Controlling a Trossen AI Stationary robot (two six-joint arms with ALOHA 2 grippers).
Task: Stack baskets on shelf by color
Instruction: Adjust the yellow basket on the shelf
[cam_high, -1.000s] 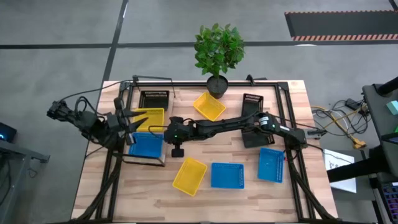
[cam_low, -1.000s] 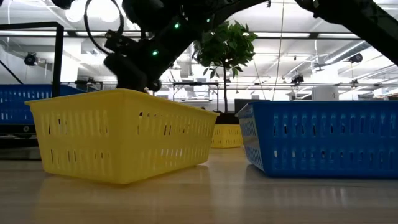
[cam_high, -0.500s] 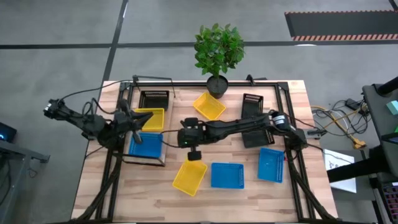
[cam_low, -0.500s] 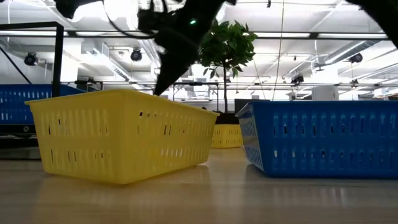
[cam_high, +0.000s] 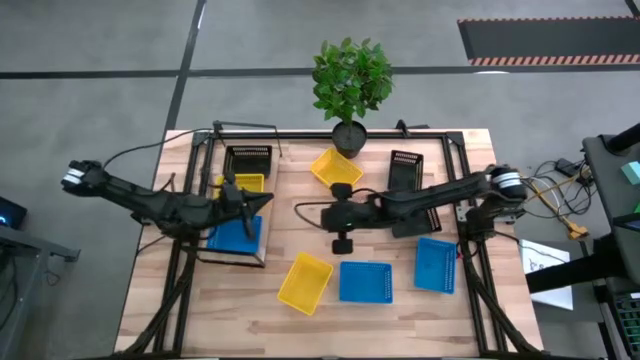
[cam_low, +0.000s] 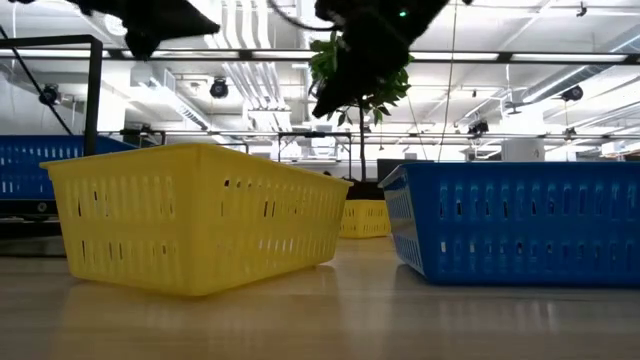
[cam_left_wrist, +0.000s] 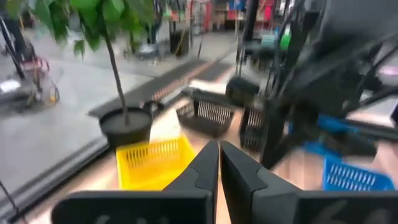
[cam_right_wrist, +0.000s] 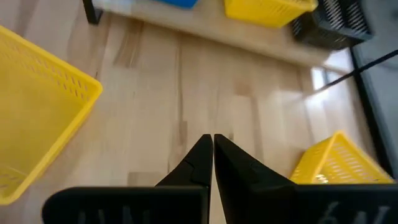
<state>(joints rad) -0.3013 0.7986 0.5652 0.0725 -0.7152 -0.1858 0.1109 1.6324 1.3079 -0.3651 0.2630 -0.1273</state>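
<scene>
On table and shelf (cam_high: 262, 262): three yellow, three blue, three black baskets.

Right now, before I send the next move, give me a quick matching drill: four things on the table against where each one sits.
Things:
1. right gripper
2. left gripper
3. plant pot
4. black basket

Places:
A. on the shelf, at its far end
B. far edge of the table, middle
C. over bare wood mid-table, empty
D. over the shelf, above the blue basket

Pairs: 1-C, 2-D, 3-B, 4-A
</scene>
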